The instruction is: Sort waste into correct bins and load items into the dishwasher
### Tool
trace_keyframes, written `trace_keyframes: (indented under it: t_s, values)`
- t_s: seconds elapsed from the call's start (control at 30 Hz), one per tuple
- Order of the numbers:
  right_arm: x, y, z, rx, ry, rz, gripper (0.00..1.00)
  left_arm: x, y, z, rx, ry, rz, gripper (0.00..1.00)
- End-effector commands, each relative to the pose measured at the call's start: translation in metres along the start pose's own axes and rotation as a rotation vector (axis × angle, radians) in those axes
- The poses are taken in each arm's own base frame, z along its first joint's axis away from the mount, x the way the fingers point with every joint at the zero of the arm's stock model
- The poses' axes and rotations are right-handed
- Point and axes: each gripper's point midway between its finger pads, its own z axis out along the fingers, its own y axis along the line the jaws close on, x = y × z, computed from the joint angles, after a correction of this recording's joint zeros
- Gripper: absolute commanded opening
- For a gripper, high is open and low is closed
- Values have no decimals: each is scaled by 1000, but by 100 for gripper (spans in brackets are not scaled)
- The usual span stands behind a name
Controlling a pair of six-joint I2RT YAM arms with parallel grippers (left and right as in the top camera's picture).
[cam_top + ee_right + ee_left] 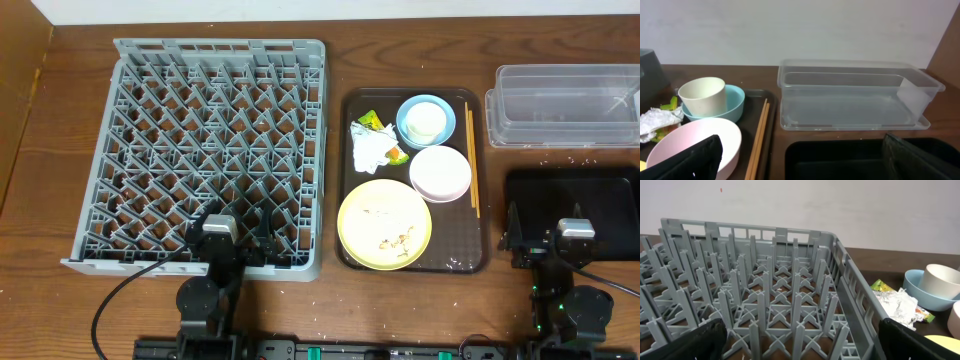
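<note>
Layout at apparent outset of sorting, overhead and wrist views. Left claw (pixel 232 222) released, fingers spread wide, grasping nothing, poised over near edge of grey dish rack (pixel 220 45); rack at left of desk (pixel 50 290), no item among its pegs. Right claw (pixel 575 218) likewise released and empty, over near part of black tub (pixel 610 185); clear tub (pixel 560 72) just beyond, at far right; nothing visible inside either. All task things on dark-brown tray (pixel 455 245) at centre: white cup (pixel 426 120) standing in light-blue bowl (pixel 404 128) at far end; pink-white bowl (pixel 440 172) just nearer; yellow plate (pixel 375 215) nearest, with rice-like crumbs (pixel 400 240) on it; chopsticks (pixel 472 160) along right rim; crumpled foil (pixel 368 150) and yellow-green wrapper (pixel 372 121) at left. Progress: apparently none. Left to do: foil, wrapper and crumbs into tubs; bowls, cup, plate and chopsticks into rack.
</note>
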Motion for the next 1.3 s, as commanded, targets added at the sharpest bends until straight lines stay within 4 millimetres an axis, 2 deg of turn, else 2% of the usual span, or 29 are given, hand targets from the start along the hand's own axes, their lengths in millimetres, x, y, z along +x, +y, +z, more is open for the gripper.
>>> trace_keyframes:
  t_s: [0.0, 0.27, 0.33, 0.43, 0.57, 0.67, 0.77, 0.83, 1.0, 1.27]
  values:
    - [0, -5, 0, 21, 0, -7, 99, 17, -3, 2, 20, 47, 5, 98]
    - [0, -5, 0, 21, 0, -7, 99, 17, -3, 2, 20, 47, 5, 98]
    - [0, -5, 0, 21, 0, -7, 99, 7, -5, 2, 31, 5, 4, 98]
    - [0, -5, 0, 21, 0, -7, 99, -3, -46, -4, 273, 0, -177, 98]
    - [0, -5, 0, 21, 0, -7, 99, -27, -72, -15, 434, -78, -183, 98]
    - [0, -5, 0, 21, 0, -7, 99, -56, -75, -23, 461, -203, -142, 98]
    - [0, -5, 0, 21, 0, -7, 99, -75, -78, -30, 478, -290, -114, 98]
    - [0, -5, 0, 21, 0, -7, 99, -76, -79, -31, 481, -296, -113, 98]
    - [0, -5, 0, 21, 0, -7, 99, -64, -79, -27, 491, -225, -183, 98]
    - [0, -5, 0, 21, 0, -7, 99, -66, -79, -27, 498, -207, -251, 98]
